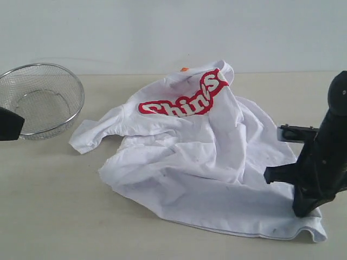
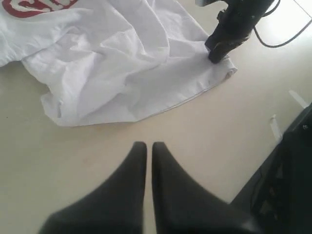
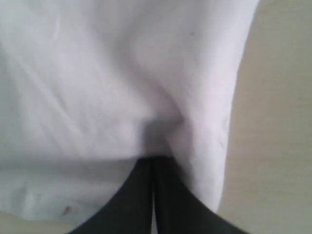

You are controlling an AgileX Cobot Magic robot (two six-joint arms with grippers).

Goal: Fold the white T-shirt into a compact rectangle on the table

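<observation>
I see the shirt (image 1: 190,157) crumpled in the middle of the surface (image 1: 49,211), my right jaws clenched on its hem corner, my left jaws clenched empty over bare surface nearby.

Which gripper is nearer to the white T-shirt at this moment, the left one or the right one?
Right. The right gripper is shut on the white T-shirt near its hem corner; the left gripper hangs shut over bare table, apart from the cloth.

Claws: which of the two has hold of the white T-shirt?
The right claw: its shut tips pinch the white T-shirt near a hem corner. The left claw, also shut, hangs over bare table, clear of the cloth.
</observation>
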